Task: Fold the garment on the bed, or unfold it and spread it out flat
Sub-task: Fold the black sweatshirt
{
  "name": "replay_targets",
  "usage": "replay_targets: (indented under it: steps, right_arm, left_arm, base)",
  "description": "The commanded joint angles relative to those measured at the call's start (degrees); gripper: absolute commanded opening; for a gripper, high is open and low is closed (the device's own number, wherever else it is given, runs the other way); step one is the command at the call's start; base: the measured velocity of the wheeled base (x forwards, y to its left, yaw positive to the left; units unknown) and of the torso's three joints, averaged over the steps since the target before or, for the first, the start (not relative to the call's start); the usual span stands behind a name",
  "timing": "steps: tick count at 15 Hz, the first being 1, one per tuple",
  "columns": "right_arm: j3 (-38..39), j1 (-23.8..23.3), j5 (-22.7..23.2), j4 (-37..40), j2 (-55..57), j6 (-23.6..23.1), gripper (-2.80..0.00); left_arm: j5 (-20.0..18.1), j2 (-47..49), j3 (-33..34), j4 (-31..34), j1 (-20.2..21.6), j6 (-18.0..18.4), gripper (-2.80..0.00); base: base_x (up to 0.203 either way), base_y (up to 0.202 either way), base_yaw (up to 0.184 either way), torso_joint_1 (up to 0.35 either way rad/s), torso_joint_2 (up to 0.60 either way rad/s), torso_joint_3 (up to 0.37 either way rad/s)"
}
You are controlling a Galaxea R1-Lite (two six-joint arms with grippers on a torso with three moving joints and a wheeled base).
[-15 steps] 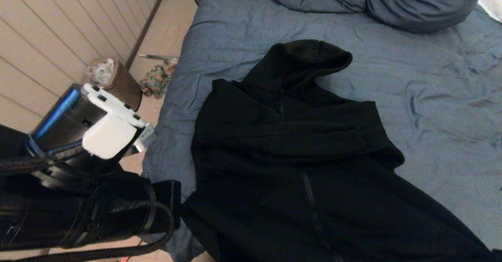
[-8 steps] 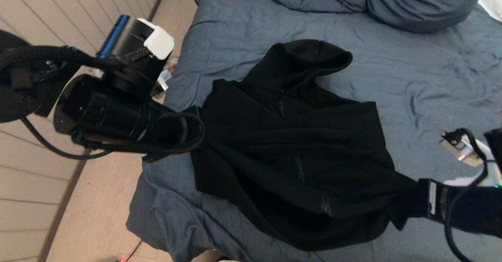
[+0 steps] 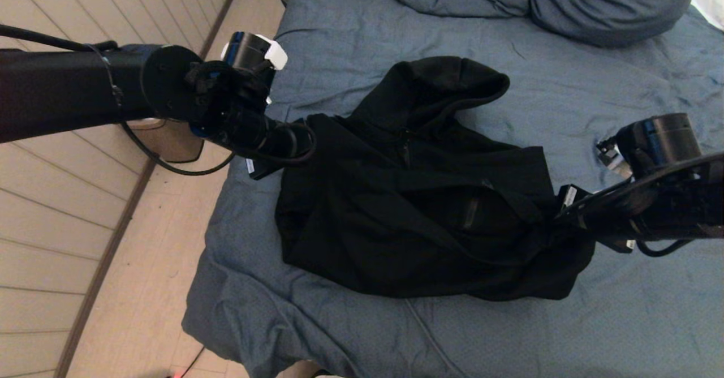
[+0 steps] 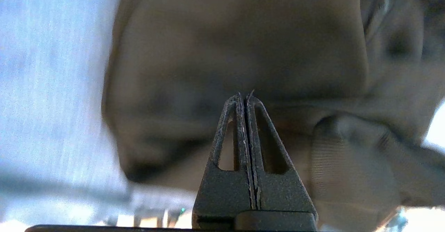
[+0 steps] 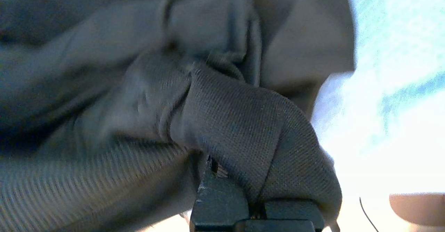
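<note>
Left arm stretches in from the left, its left gripper [image 4: 246,98] pinched tight, fingers pressed together. Right arm reaches in from the right, right gripper [image 5: 226,176] clamped too.

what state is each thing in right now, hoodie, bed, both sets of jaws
garment: bunched, lower part folded up over the body, hood laid out toward the pillows
bed: wrinkled blue cover, garment lying on it
left gripper: jaws pressed shut, at the garment's left edge; no cloth visibly between them
right gripper: jaws shut on the garment's ribbed fabric at its right edge
</note>
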Motion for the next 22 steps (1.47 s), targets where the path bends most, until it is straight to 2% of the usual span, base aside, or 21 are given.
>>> replay_targets:
  steps: [1, 4, 7, 11, 13, 15, 22]
  right_arm:
    - [-1.83, -1.12, 0.14, 0.01, 4.82, 0.23, -2.8]
    - [-5.47, -1.2, 0.5, -2.81, 8.16, 0.42, -2.8]
    - [-8.99, -0.8, 0.5, -5.04, 11.57, 0.72, -2.8]
    - [-9.94, -0.63, 0.41, -5.07, 13.12, 0.7, -2.8]
    - [-9.79, -0.63, 0.5, -5.07, 13.12, 0.79, -2.8]
    - [-10.67, -0.54, 0.5, -5.07, 13.21, 0.79, -2.8]
    - [-11.46, -0.45, 0.49, -5.07, 14.51, 1.14, -2.8]
  left_arm:
    - [-0.05, 3.61, -0.28, -2.76, 1.33, -0.5, -2.8]
    - [0.48, 3.38, -0.26, -8.1, 2.46, -1.07, -2.8]
    - [0.86, 2.5, -0.26, -10.43, 3.18, -1.27, -2.8]
    - [0.78, 0.87, -0.11, -10.04, 2.93, -0.99, -2.8]
    - [0.77, -0.17, -0.08, -9.78, 1.07, -1.04, -2.8]
    - [0.69, -0.11, -0.09, -9.23, -1.17, -1.29, 0.0]
    - [0.59, 1.5, 1.34, -9.47, -10.96, -0.96, 0.0]
  base:
    - [0.0, 0.0, 0.0, 0.0, 0.0, 0.0]
    - [0.0, 0.0, 0.0, 0.0, 0.0, 0.0]
    - [0.0, 0.0, 0.0, 0.0, 0.0, 0.0]
    - [0.0, 0.0, 0.0, 0.0, 0.0, 0.0]
    - [0.0, 0.0, 0.0, 0.0, 0.0, 0.0]
    - [0.0, 0.0, 0.0, 0.0, 0.0, 0.0]
    - [0.0, 0.0, 0.0, 0.0, 0.0, 0.0]
